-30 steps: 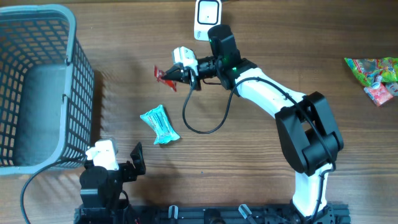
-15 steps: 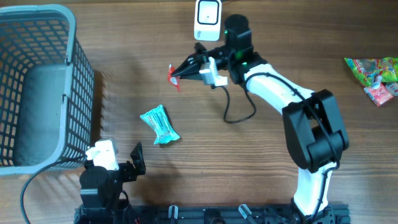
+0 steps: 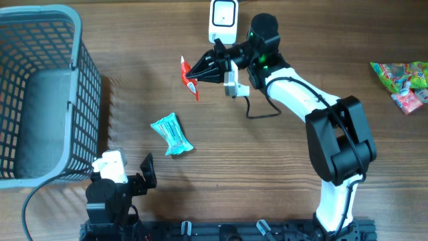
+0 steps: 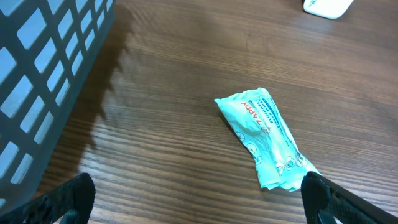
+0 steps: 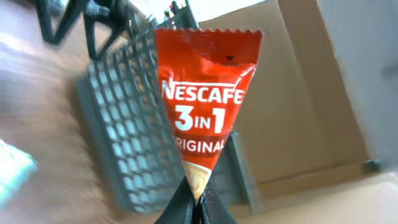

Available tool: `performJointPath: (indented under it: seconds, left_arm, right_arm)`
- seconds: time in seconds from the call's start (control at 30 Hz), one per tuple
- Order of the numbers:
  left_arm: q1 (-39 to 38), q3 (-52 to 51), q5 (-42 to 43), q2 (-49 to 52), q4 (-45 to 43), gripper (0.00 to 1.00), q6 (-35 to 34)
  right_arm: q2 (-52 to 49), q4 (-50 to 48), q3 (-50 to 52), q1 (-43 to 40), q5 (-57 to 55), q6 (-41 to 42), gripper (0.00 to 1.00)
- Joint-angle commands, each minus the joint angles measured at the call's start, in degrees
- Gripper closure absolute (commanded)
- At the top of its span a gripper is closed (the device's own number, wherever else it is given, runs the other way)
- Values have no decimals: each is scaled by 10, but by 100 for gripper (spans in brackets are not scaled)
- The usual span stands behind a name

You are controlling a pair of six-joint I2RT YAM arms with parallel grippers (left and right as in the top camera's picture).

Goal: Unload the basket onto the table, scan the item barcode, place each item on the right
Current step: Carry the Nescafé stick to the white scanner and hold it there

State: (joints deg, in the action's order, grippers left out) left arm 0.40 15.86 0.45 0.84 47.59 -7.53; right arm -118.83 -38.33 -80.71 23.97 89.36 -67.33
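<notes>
A red Nescafe 3-in-1 sachet (image 5: 205, 112) is pinched by its lower tip in my right gripper (image 5: 198, 202), which is shut on it. From overhead the sachet (image 3: 190, 77) hangs above the table just left of and below the white scanner (image 3: 223, 20), with the right gripper (image 3: 202, 69) pointing left. A teal packet (image 3: 172, 134) lies flat mid-table. My left gripper (image 4: 199, 208) is open and holds nothing, low at the front. The teal packet (image 4: 267, 140) lies ahead of it, its near end by the right fingertip (image 4: 326, 199).
A grey mesh basket (image 3: 40, 94) fills the left side; its wall (image 4: 43, 74) shows close in the left wrist view. Colourful snack packets (image 3: 401, 77) lie at the far right edge. The right arm's black cable (image 3: 257, 110) loops over the table.
The right arm has swung to the right and rolled its wrist, carrying the red sachet closer to the scanner. The left arm and the teal packet have not moved.
</notes>
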Motion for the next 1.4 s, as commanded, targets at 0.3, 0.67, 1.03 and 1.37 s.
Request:
performJointPath:
  seconds: [0.3,0.67,1.03,1.37]
  left_arm:
    - [-3,-2,-5,-3,-1,0,13]
    - [-3,-2,-5,-3,-1,0,13]
    - [-3,-2,-5,-3,-1,0,13]
    - [-3,-2,-5,-3,-1,0,13]
  right_arm:
    - [2,258,2,11,21,800,95]
    - [2,185,-15,-32,-400,1228,95]
    - [-10,378,-142,-35,-645,1270,95]
    - [-137,294,-186,-38,-677,1440,95]
